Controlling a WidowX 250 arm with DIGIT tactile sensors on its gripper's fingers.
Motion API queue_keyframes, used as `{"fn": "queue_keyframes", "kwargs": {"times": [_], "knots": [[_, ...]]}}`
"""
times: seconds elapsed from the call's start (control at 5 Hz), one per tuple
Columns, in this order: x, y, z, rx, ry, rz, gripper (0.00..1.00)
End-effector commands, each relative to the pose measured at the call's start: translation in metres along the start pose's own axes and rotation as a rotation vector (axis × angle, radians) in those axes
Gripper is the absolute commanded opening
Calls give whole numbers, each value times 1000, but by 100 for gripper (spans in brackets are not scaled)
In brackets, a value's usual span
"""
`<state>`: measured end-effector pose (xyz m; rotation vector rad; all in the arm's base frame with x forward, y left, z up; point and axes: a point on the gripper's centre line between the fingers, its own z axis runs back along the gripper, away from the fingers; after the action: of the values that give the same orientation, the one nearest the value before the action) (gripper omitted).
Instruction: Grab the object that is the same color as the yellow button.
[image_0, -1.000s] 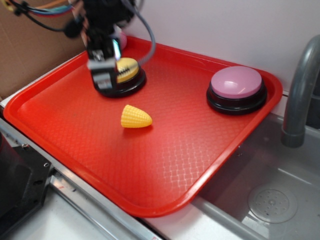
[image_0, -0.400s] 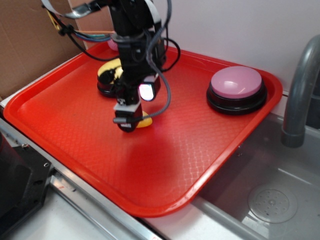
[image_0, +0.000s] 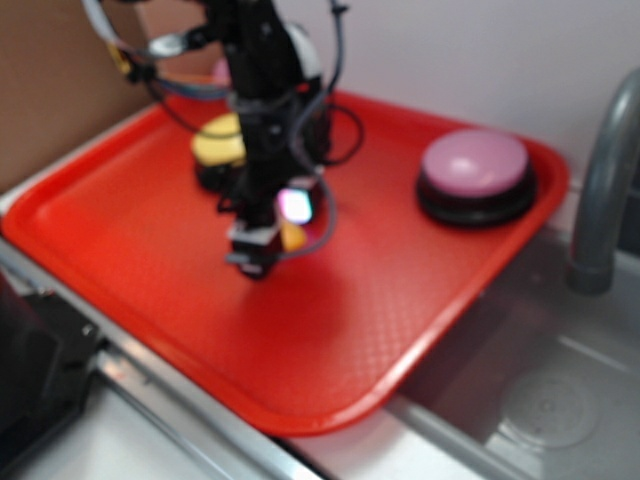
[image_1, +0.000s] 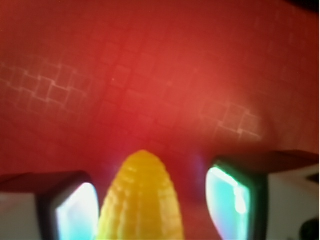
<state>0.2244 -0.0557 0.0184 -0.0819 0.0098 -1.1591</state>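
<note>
There was one red tray (image_0: 120, 240). On it stood two large round push buttons: one yellow button (image_0: 218, 142) and one pink-topped button (image_0: 474, 162). One yellow toy corn piece (image_1: 141, 200) lay on the tray. One small pink thing showed at the tray's far edge, mostly hidden. One hand (image_1: 150, 200) with two fingers (image_1: 231, 195) was present. One grey faucet (image_0: 602, 190) stood over one sink (image_0: 540, 400).

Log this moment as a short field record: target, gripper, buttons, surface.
target: toy corn, lying on the tray between the fingers
gripper: gripper low over the tray, fingers either side of the corn, gaps showing, not closed
yellow button: yellow button behind the arm, partly hidden
pink button: pink button at the tray's right side
surface: red tray beside a sink
</note>
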Motion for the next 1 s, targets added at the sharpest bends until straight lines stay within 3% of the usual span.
{"fn": "queue_keyframes", "kwargs": {"times": [0.0,0.2,0.4,0.6,0.8], "knots": [[4,-7,2,0,5,-34,0],[3,1,27,-28,31,-9,0],[0,2,71,-58,104,246,0],[-14,1,111,-39,204,506,0],[-38,5,134,-43,183,756,0]]}}
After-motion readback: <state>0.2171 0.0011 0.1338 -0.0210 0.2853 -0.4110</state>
